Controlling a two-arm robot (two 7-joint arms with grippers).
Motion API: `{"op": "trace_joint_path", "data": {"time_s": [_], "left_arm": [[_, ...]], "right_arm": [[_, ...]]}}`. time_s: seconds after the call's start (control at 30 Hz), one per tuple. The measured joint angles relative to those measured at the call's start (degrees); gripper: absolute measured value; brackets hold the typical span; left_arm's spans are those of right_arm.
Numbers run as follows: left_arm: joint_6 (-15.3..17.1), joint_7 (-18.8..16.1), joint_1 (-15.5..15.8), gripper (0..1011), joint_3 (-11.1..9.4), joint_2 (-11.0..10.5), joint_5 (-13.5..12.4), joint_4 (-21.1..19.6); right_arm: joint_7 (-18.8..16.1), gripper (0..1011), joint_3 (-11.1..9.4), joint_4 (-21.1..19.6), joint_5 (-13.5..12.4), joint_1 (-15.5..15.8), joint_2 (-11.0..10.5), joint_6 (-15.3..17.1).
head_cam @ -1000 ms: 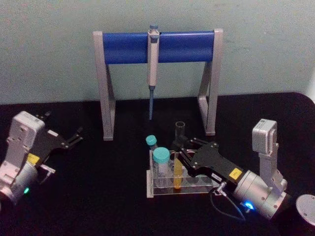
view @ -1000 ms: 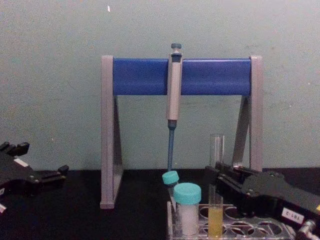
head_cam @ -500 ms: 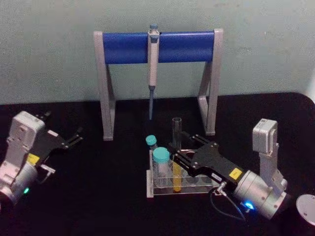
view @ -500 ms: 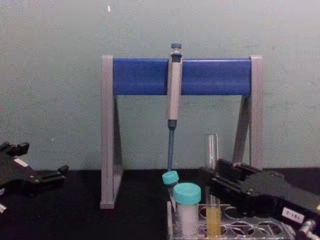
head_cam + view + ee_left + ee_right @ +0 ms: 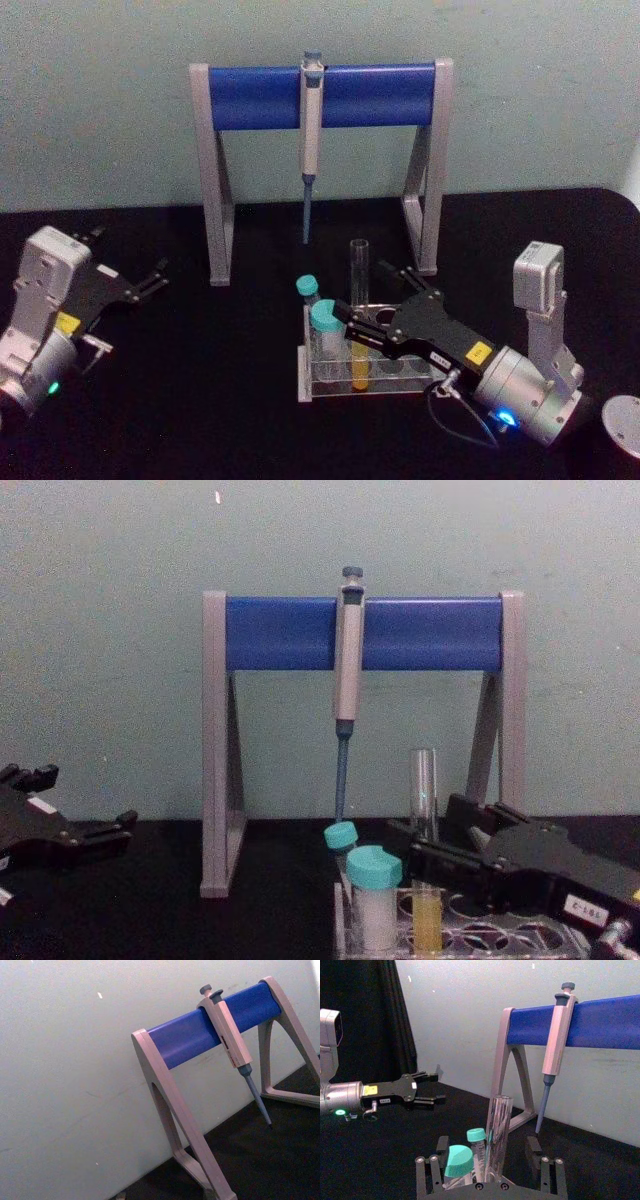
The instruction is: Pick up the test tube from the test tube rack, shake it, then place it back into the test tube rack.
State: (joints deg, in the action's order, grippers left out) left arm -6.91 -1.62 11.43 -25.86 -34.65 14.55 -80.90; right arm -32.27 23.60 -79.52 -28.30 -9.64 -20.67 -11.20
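Right gripper (image 5: 372,297) low over test tube rack (image 5: 380,385), fingers wide, straddling test tube (image 5: 358,300).

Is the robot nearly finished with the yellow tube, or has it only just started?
Nearly finished, it seems. The test tube stands upright in the test tube rack, and the right end effector is open, one finger on each side. A second ago it was shut on the tilted tube, so putting it back looks just done. Left to do: pull that arm away. The left end effector sits parked far left.

R gripper (image 5: 372,302) fingers apart, L gripper (image 5: 150,278) prob. parked.
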Motion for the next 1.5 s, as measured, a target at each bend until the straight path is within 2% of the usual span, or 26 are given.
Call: {"op": "trace_joint_path", "data": {"time_s": [0.07, 0.47, 0.7, 0.93, 1.03, 1.1, 1.23, 1.3, 1.33, 1.37, 1.4, 1.5], "left_arm": [[0.0, 0.0, 0.0, 1001, 0.0, 0.0, 0.0, 0.0], [0.0, 0.0, 0.0, 1001, 0.0, 0.0, 0.0, 0.0], [0.0, 0.0, 0.0, 1001, 0.0, 0.0, 0.0, 0.0], [0.0, 0.0, 0.0, 1001, 0.0, 0.0, 0.0, 0.0], [0.0, 0.0, 0.0, 1001, 0.0, 0.0, 0.0, 0.0], [0.0, 0.0, 0.0, 1001, 0.0, 0.0, 0.0, 0.0], [0.0, 0.0, 0.0, 1001, 0.0, 0.0, 0.0, 0.0], [0.0, 0.0, 0.0, 1001, 0.0, 0.0, 0.0, 0.0], [0.0, 0.0, 0.0, 1001, 0.0, 0.0, 0.0, 0.0], [0.0, 0.0, 0.0, 1002, 0.0, 0.0, 0.0, 0.0], [0.0, 0.0, 0.0, 1001, 0.0, 0.0, 0.0, 0.0], [0.0, 0.0, 0.0, 1001, 0.0, 0.0, 0.0, 0.0]], "right_arm": [[0.0, 998, 0.0, 0.0, 0.0, 0.0, 0.0, 0.0], [0.0, 1000, 0.0, -0.1, 0.0, 0.0, 0.0, -0.1], [0.1, 1000, -0.9, -3.2, 0.4, 0.7, -0.5, -2.2], [1.5, 1000, -3.3, -8.2, 0.5, 2.4, -0.9, -5.1], [3.8, 1000, -5.0, -10.5, 1.1, 3.7, -0.4, -6.8], [7.6, 1000, -7.0, -12.2, 3.3, 5.1, 0.6, -8.2], [11.9, 1000, -9.0, -13.1, 6.1, 6.3, 1.9, -8.8], [16.1, 1000, -10.4, -13.4, 8.9, 7.2, 2.9, -8.3], [19.1, 1000, -11.3, -13.4, 11.2, 7.6, 3.5, -7.1], [19.1, 1000, -11.3, -13.4, 11.2, 7.6, 3.5, -7.1], [21.7, 1000, -12.0, -13.4, 13.2, 8.0, 3.9, -5.7], [25.1, 1000, -12.9, -12.5, 16.1, 8.3, 4.6, -2.6]]}}
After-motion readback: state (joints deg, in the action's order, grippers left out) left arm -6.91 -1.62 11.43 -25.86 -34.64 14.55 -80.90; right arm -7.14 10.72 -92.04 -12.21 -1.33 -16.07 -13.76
